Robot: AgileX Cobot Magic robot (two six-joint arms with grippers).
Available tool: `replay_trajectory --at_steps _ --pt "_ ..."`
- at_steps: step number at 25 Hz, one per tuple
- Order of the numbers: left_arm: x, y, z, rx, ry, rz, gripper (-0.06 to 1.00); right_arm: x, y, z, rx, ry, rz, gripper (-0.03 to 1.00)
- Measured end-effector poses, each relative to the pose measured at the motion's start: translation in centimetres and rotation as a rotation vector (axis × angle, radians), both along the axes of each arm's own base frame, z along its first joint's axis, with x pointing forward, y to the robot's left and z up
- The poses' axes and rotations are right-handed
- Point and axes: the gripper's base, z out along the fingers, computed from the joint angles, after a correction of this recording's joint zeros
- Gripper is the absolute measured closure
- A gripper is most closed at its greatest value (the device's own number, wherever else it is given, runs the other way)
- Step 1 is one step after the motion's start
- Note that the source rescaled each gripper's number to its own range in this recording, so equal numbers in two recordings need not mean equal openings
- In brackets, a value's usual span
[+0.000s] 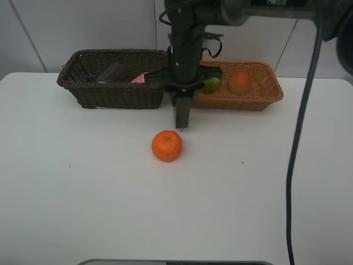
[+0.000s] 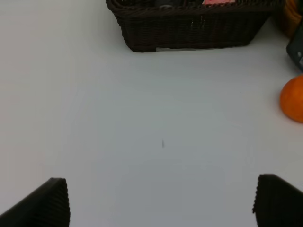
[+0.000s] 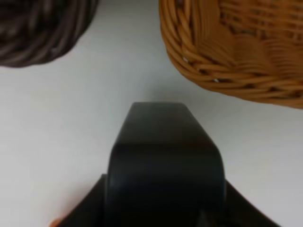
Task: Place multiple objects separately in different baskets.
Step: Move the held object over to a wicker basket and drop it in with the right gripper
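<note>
Just open table (image 1: 83, 182) round orange (image 1: 166, 146), right end effector (image 1: 182, 118) btwn baskets

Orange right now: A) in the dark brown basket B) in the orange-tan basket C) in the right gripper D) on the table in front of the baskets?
D: the orange sits on the white table, with the right gripper just behind it.
</note>
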Motion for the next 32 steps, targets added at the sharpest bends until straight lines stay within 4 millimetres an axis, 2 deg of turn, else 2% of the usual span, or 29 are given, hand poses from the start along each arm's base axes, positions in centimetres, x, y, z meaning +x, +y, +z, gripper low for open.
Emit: replay_trajectory --at_steps 10,15,19,23,26,29,32 --pt "0.0 0.0 0.0 0.000 0.000 0.000 -0.02 -2.2 -1.5 8.6 0.029 -0.103 0.146 0.94" --pt "0.0 0.0 0.0 0.000 0.000 0.000 -0.02 -1.9 -1.2 10.4 0.066 -0.151 0.150 0.94" --pt "0.0 0.0 0.0 0.000 0.000 0.000 -0.02 -1.2 -0.1 11.5 0.100 -0.199 0.160 0.94" --pt "0.0 0.0 0.0 0.000 0.000 0.000 -0.02 -0.4 1.6 11.9 0.196 -0.294 0.191 0.94" --pt "0.0 0.0 0.0 0.000 0.000 0.000 -0.02 0.4 3.4 11.2 0.298 -0.378 0.221 0.94" --pt "0.0 0.0 0.0 0.000 0.000 0.000 -0.02 1.3 4.9 9.6 0.366 -0.412 0.236 0.94" --pt "0.0 0.0 0.0 0.000 0.000 0.000 -0.02 2.2 6.0 6.9 0.405 -0.406 0.235 0.94"
